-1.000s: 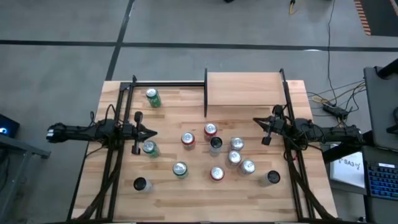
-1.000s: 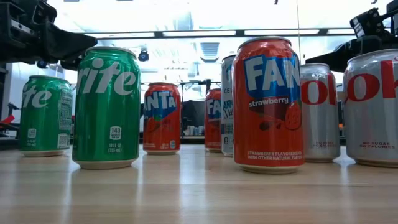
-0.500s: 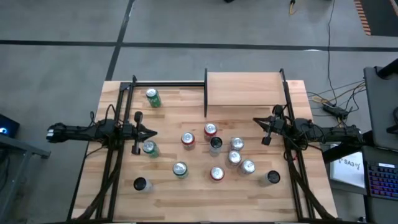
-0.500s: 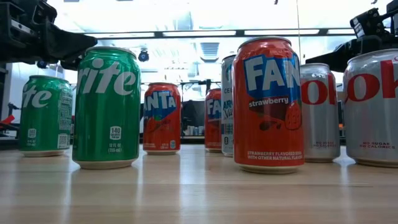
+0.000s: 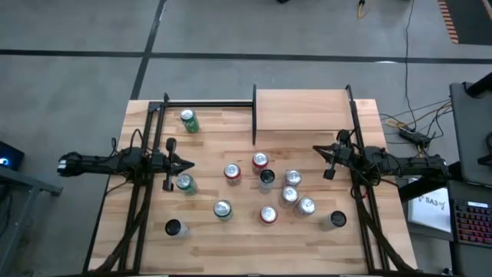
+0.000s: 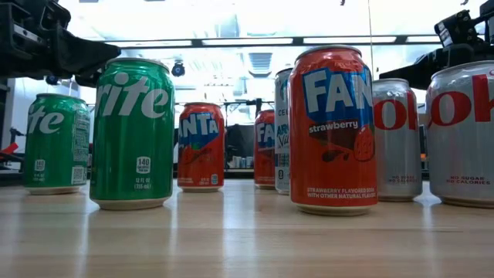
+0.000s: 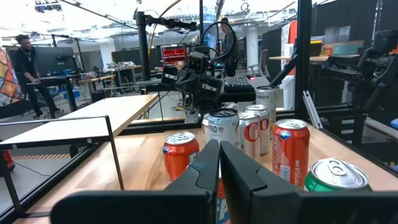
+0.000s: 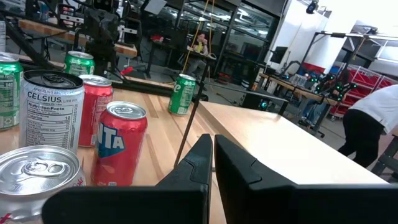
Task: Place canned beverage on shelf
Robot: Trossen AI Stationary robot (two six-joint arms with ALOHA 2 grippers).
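Several canned beverages stand upright on the striped tabletop: red ones (image 5: 260, 161), dark-topped ones, silver ones (image 5: 293, 178) and two green ones (image 5: 184, 183), with another green one (image 5: 188, 121) apart at the far left. The shelf (image 5: 301, 115), a light wood board with thin black posts, stands at the far edge right of the middle, with nothing on it. My left gripper (image 5: 191, 164) hovers shut at the table's left, pointing level at the cans (image 7: 219, 149). My right gripper (image 5: 315, 149) hovers shut at the right, near the shelf's front corner (image 8: 212, 142).
A black rail (image 5: 207, 103) runs along the far edge left of the shelf. Dark frame struts (image 5: 138, 215) slant across both sides of the table. Two dark-topped cans stand near the front. People (image 8: 373, 124) stand in the room beyond.
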